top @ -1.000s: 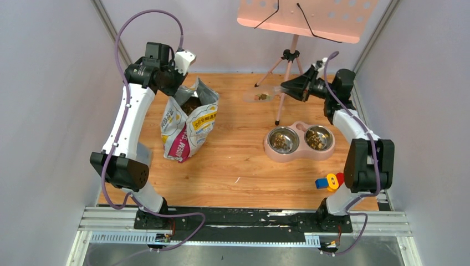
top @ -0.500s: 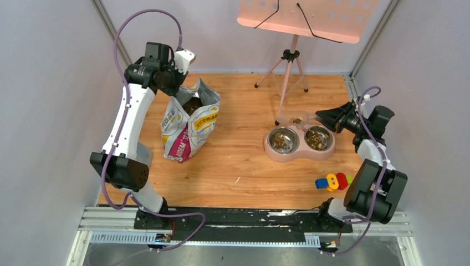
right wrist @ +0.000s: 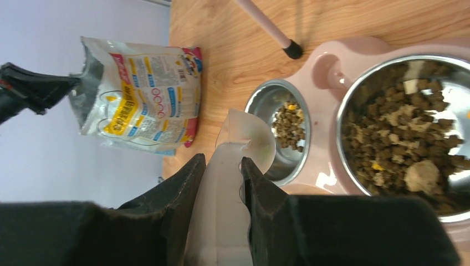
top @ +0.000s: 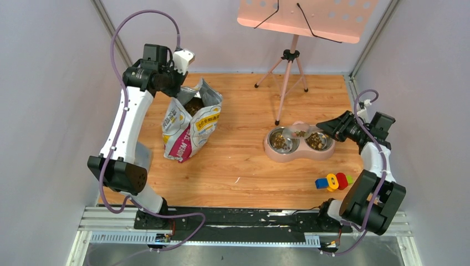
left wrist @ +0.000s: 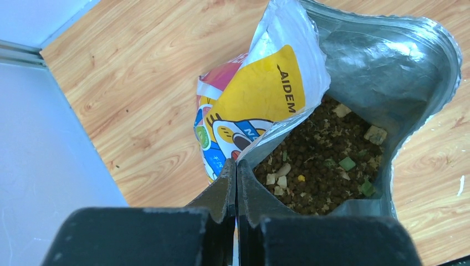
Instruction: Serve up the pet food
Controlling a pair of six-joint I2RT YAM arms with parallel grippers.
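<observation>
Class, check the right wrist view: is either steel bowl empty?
No: the farther bowl holds a little kibble and the nearer bowl is well filled.

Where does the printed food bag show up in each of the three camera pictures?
Top external: bag left of centre, standing on the table.
Left wrist: fills the upper right, mouth open, kibble inside.
Right wrist: upper left, appearing sideways.
Shared landmark: the left gripper pinching the bag's rim.
</observation>
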